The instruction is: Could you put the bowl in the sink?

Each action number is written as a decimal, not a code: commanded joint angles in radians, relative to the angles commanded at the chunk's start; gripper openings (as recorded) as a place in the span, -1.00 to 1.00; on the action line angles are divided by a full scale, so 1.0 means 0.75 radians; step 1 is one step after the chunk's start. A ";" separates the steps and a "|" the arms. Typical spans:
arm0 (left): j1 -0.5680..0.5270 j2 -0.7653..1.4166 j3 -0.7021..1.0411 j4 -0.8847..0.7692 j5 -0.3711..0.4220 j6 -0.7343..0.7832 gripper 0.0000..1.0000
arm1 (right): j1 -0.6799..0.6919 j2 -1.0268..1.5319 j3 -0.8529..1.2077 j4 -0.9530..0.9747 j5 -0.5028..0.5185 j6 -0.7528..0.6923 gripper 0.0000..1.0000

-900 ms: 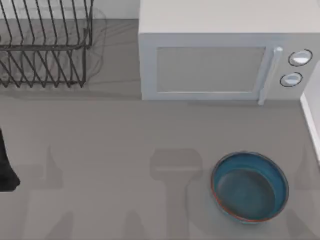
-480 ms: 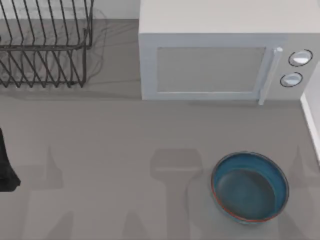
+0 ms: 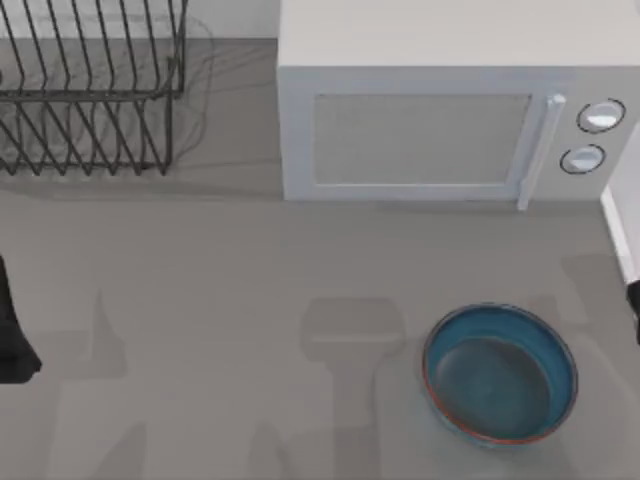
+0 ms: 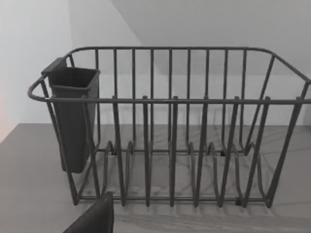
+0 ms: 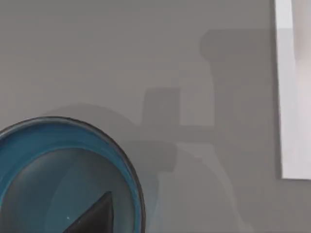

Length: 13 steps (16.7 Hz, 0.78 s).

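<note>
At the table's right edge, right end effector (image 3: 634,300) is cut off, grip state untellable, near bowl (image 3: 499,373).

A dark wire dish rack (image 4: 170,126) stands upright on the grey bench (image 4: 29,194), its row of vertical dividers running across the base. A dark cutlery cup (image 4: 73,116) hangs inside one end of the rack, against the end wires. A dark tip of the left claw (image 4: 95,218) pokes in at the near edge, short of the rack.
</note>
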<state>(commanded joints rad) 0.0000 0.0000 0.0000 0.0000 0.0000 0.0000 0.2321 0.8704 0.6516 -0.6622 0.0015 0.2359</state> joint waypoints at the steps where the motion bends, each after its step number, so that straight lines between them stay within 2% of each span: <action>1: 0.000 0.000 0.000 0.000 0.000 0.000 1.00 | 0.031 0.131 0.086 -0.091 0.001 0.032 1.00; 7: 0.000 0.000 0.000 0.000 0.000 0.000 1.00 | 0.189 0.721 0.533 -0.537 0.002 0.195 1.00; 13: 0.000 0.000 0.000 0.000 0.000 0.000 1.00 | 0.251 0.940 0.721 -0.701 -0.002 0.259 1.00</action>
<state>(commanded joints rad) 0.0000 0.0000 0.0000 0.0000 0.0000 0.0000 0.4202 1.5757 1.1927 -1.1880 0.0002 0.4303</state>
